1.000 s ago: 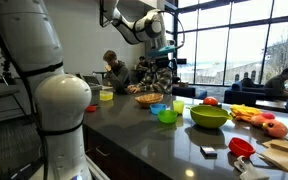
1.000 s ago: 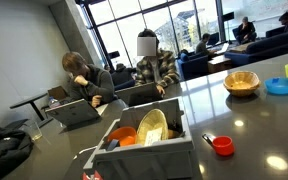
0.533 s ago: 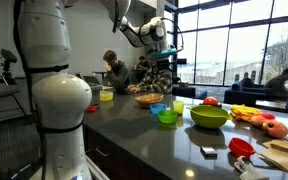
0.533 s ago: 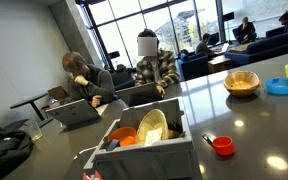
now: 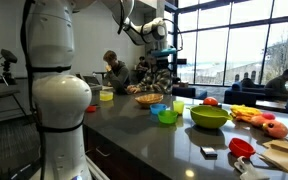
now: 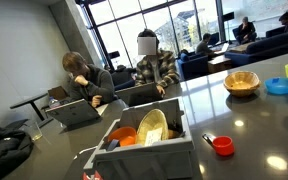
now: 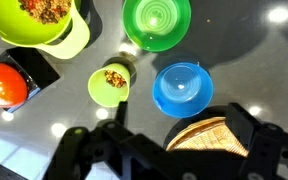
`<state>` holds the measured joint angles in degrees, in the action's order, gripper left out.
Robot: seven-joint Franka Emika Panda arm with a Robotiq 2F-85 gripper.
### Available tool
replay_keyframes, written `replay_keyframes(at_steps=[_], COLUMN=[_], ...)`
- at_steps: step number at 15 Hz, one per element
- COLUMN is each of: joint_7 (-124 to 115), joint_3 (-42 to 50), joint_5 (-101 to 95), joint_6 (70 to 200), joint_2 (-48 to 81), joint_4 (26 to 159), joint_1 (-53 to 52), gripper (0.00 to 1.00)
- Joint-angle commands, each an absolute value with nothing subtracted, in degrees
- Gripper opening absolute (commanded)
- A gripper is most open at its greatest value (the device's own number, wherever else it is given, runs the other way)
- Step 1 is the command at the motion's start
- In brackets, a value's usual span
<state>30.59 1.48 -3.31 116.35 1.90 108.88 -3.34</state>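
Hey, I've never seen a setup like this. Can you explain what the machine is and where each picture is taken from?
The big white machine is a robot arm standing at a dark counter. Two pictures come from cameras set up away from the robot. The third comes from a camera on the arm's wrist and looks straight down. At the arm's end is a gripper, a two-fingered claw. It is open, holds nothing and hangs above the counter. Below it are a blue bowl, a woven basket, a small green cup with some food in it, a green bowl and something round and red. In an exterior view, a grey bin and a small red cup stand further along.
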Motion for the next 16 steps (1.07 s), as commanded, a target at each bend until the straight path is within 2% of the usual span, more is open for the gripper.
replay_keyframes(at_steps=[1,16], joint_7=[32.4,31.3], joint_3=[0.8,-0.7], joint_5=[-1.6,1.5], joint_6=[114.2,113.6], joint_2=[4.5,13.2], joint_4=[105.6,99.6], joint_1=[-1.6,0.8], gripper=[1.00,1.00])
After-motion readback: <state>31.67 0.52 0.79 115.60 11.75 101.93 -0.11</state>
